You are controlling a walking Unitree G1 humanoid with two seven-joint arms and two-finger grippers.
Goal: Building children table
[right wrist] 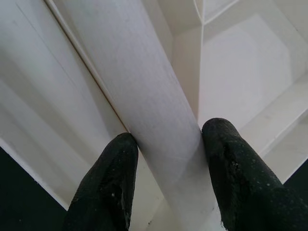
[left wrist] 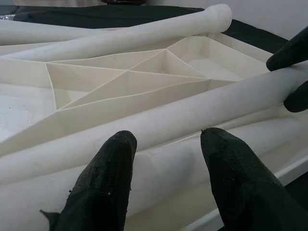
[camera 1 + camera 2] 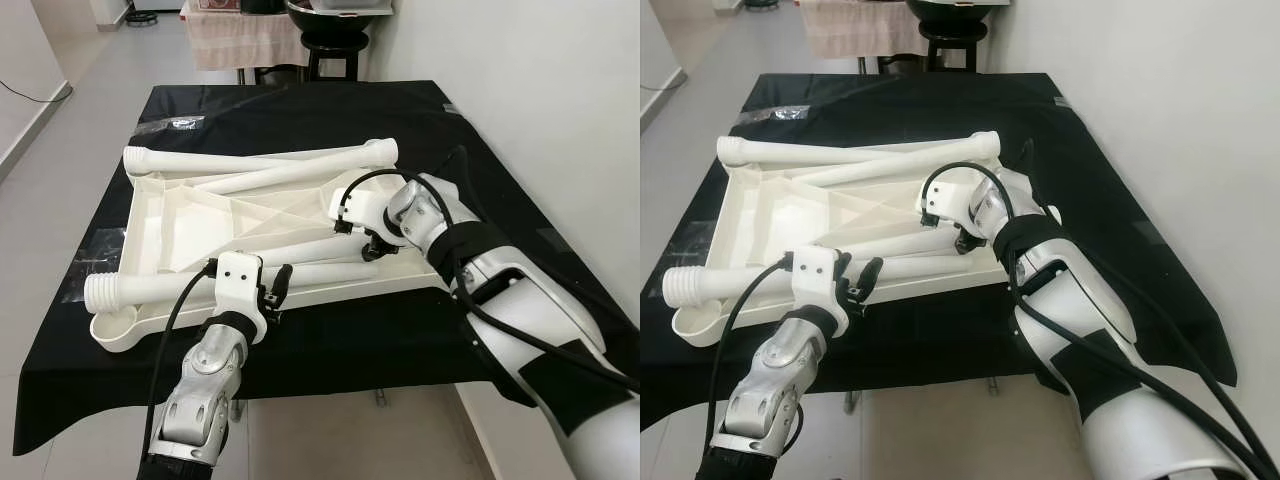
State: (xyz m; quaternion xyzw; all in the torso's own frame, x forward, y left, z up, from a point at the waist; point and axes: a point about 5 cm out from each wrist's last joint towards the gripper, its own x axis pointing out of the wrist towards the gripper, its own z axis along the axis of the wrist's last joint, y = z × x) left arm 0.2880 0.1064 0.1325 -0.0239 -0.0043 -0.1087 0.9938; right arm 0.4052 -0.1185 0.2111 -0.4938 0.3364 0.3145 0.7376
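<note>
On the black cloth: white tabletop (image 3: 160, 215), upside down, ribbed underside up, long axis running 9 to 3 o'clock, slightly skewed, near-left corner inside the near edge.
Work surface: table with black cloth (image 3: 330, 115), against the wall at 3 o'clock.
Far legs: two white legs (image 3: 290, 165) lying across the far rim, long axes 9 to 3, crossing near the 3 o'clock end.
Near leg: threaded leg (image 3: 150, 288) lying along the near rim, long axis 9 to 3, threaded end pointing to 9 o'clock.
Middle leg: gripped leg (image 1: 154, 115) lying inside the tabletop, long axis roughly 8 to 2 o'clock, one end toward the right gripper.
Right gripper (image 1: 166, 139): at the tabletop's 3 o'clock end, fingers closed against both sides of the gripped leg, touching it.
Left gripper (image 2: 166, 139): at 6 o'clock by the near rim, fingers parted, straddling above the threaded leg, nothing clamped; contact cannot be told.
Background: dark stool (image 3: 330, 45) at 12 o'clock beyond the table.
</note>
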